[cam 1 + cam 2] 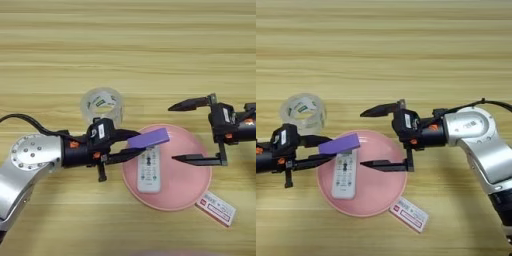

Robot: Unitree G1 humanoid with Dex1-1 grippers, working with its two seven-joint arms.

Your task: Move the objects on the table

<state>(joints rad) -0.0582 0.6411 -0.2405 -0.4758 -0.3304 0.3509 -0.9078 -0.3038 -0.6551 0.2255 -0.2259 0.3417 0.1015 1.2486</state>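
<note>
- The light wood-grain table [128, 45] with horizontal plank stripes is filling the whole frame.
- The round pink plastic plate [185, 185] is sitting at lower centre, carrying a white remote control.
- The left gripper [134, 147], black-fingered on a silver arm coming in from the lower left, is reaching toward the plate's left rim; its jaws are clamped on the small flat purple rectangular block [149, 138].
- The right gripper [369, 138], also on a silver arm, is coming in from the right edge and hovering over the plate's right half, with its jaws standing wide apart, one finger above the plate's top rim and one over its middle, gripping nothing.
- The clear transparent tape roll [102, 106] with a green-white label inside is standing on the table at centre left, just above the left gripper.
- The white remote control [149, 170] is lying lengthwise on the plate's left half.
- The purple block is hanging tilted above the remote's upper end.
- The red-and-white card [216, 208] is lying on the table, touching the plate's lower right rim.
</note>
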